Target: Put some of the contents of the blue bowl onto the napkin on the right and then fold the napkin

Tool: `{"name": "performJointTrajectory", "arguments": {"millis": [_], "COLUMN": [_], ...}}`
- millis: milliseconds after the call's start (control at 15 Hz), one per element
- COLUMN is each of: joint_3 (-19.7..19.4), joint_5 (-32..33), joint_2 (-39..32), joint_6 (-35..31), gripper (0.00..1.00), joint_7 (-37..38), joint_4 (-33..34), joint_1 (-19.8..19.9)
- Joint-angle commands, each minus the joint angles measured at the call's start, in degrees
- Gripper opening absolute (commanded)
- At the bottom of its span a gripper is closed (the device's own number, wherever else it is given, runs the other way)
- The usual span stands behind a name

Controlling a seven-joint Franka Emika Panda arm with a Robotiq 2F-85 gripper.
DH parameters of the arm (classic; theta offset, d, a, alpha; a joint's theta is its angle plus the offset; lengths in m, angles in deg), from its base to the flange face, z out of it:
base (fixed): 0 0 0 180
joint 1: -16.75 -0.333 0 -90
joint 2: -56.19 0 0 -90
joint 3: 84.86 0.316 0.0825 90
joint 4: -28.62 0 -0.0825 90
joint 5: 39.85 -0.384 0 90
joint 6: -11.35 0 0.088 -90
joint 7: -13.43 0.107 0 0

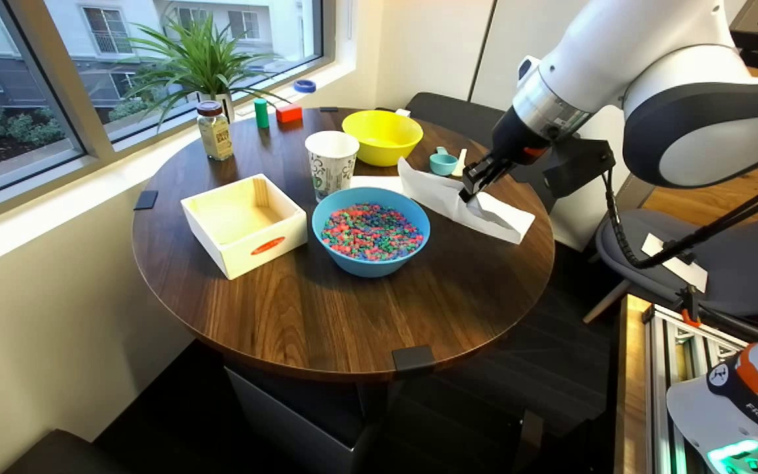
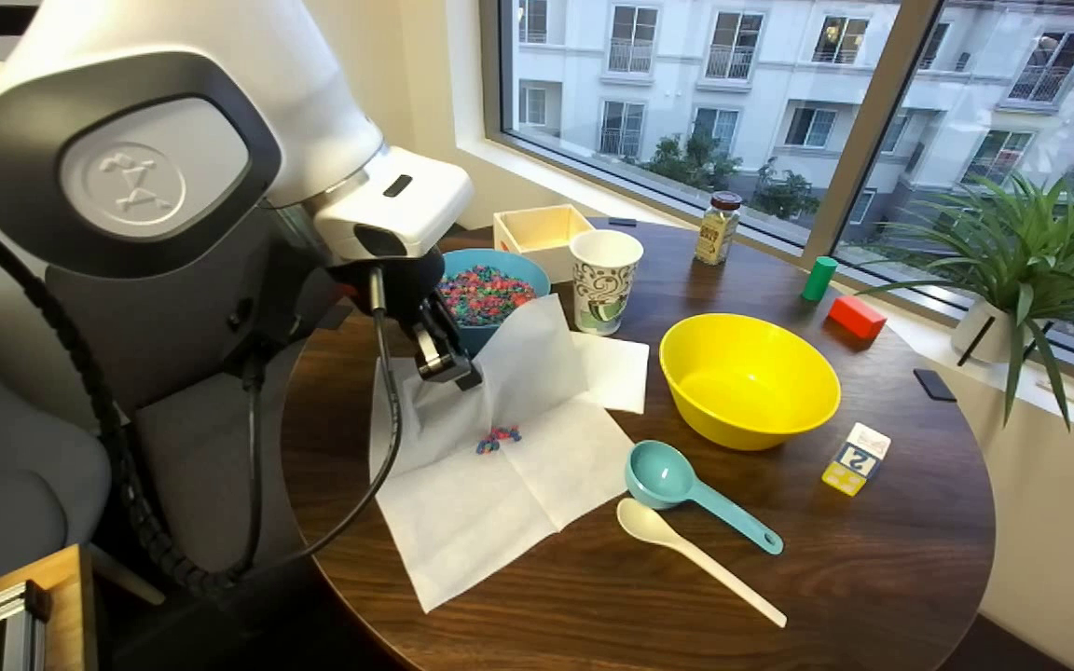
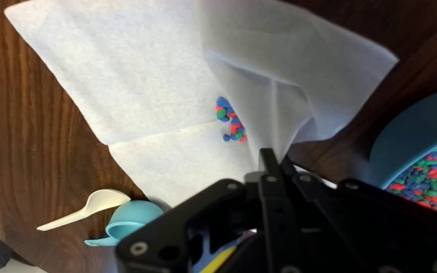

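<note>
Blue bowl [image 1: 371, 268], quantity one: in an exterior view, you see it stand on the tabletop [image 1: 326, 322], round and holding loose multicoloured contents [image 1: 372, 232]; near it, one yellow bowl [image 1: 385, 153], one paper cup [image 1: 333, 158] and one open box [image 1: 234, 214]. In an exterior view, you find one white napkin [image 2: 546, 457], thin and cross-creased, lying partly flat with one side raised and one small cluster of bits [image 2: 498, 439] on it; one scoop [image 2: 660, 473] and one spoon [image 2: 646, 524] lie beside it. In the wrist view, the two fingers [image 3: 269, 163] are closed together, pinching the napkin's raised part.
</note>
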Motion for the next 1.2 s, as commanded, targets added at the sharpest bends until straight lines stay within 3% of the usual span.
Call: {"name": "performJointTrajectory", "arguments": {"millis": [0,600,1133], "joint_3": [0.3,0.2,-1.0], "joint_5": [-0.1,0.9,1.6], "joint_2": [0.7,0.4,0.8], "joint_6": [0.5,2.7,1.8], "gripper": [0.01,0.01,0.01], "joint_7": [2.2,5.8,4.3], "joint_4": [-0.6,-0.5,-1.8], "joint_1": [1.6,4.3,5.0]}}
